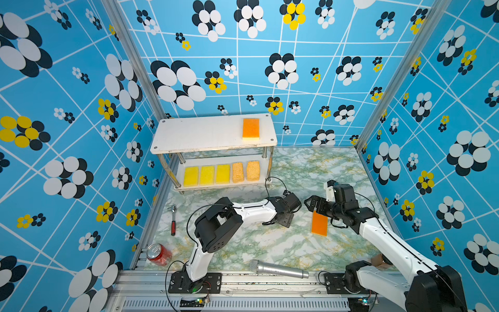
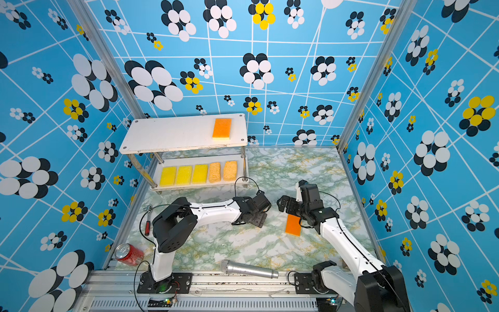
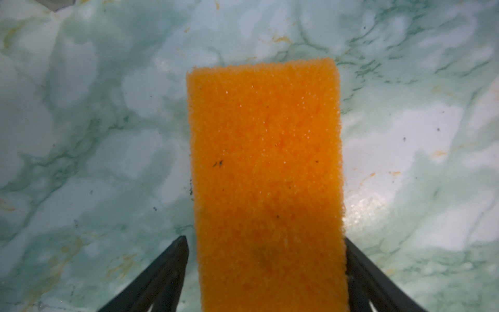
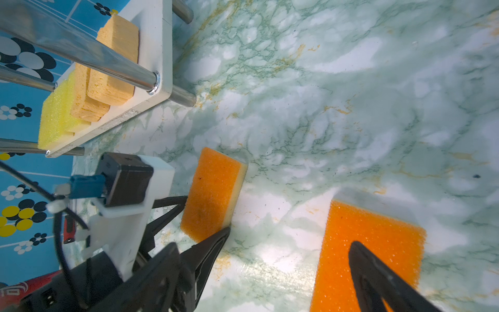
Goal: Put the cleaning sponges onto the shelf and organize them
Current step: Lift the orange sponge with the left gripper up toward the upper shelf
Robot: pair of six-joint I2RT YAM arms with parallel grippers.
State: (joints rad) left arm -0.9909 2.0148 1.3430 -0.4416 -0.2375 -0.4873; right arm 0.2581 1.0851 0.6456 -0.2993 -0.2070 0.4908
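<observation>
The white two-tier shelf stands at the back left of the table. On its lower board, three flat yellow sponges and two thicker tan sponges lie side by side in a row. An orange sponge lies flat at the right end of the top board. A second orange sponge lies flat on the table out front. A third orange sponge, with a pale lower layer, lies to its left.

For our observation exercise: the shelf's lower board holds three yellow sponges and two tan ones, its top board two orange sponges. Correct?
No: the top board holds one orange sponge, as both top views show. The lower board with three yellow sponges and two tan ones is right.
</observation>
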